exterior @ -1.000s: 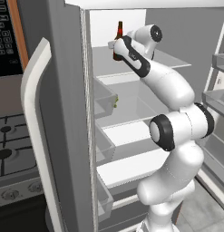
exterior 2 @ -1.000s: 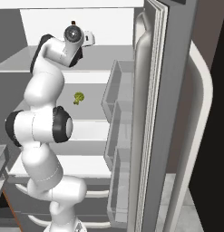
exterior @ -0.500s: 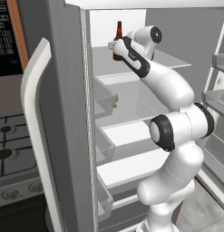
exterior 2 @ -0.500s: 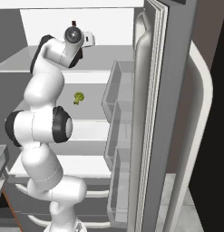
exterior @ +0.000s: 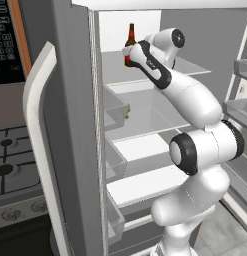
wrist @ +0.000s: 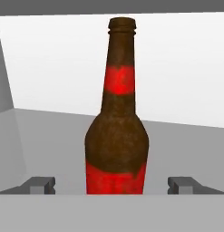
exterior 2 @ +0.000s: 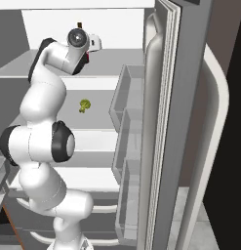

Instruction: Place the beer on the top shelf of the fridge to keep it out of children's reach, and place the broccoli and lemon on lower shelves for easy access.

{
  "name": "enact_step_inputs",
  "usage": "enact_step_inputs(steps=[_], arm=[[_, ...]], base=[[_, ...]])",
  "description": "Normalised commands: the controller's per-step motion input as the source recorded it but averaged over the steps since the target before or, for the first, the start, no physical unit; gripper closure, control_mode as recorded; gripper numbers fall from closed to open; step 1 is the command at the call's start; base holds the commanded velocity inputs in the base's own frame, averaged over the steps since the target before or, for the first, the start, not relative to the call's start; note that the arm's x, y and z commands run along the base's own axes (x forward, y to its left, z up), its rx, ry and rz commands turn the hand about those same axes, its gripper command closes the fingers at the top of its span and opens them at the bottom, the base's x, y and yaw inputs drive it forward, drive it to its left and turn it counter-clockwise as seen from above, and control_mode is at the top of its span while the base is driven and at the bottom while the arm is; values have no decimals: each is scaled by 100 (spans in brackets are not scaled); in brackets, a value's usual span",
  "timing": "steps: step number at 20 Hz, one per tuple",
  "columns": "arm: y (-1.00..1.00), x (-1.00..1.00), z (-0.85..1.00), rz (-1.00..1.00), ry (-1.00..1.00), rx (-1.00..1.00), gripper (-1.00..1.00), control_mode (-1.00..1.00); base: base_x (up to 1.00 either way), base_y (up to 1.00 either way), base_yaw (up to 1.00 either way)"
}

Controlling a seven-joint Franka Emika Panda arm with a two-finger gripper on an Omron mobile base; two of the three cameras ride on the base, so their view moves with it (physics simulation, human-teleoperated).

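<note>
The gripper lets go of the beer.

A second ago the fingers were closer in on the bottle; now they are spread wide, with a gap on each side. The beer stands up straight right in front of the gripper, on the top shelf of the fridge. That part looks done. The broccoli lies on a lower shelf, far below the gripper.

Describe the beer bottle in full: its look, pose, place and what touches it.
The beer is a slim dark brown glass bottle with a red body label and a red neck band, uncapped as far as shows. It stands upright on the top shelf of the fridge, between the open fingers of the end effector, neither touching it.
</note>
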Motion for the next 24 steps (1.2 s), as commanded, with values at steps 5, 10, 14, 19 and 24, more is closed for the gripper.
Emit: enact_step_inputs(steps=[5,10,14,19,24], arm=[[-18,-86,-2,0,8,0,-100,-100],[-17,-100,-19,0,6,0,-100,-100],[-17,-100,-14,0,6,0,-100,-100],[-6,-100,-16,0,6,-3,-100,-100],[-2,-94,-27,0,12,-6,-100,-100]], base=[[0,0,0],[0,0,0],[0,0,0],[0,0,0],[0,0,0]])
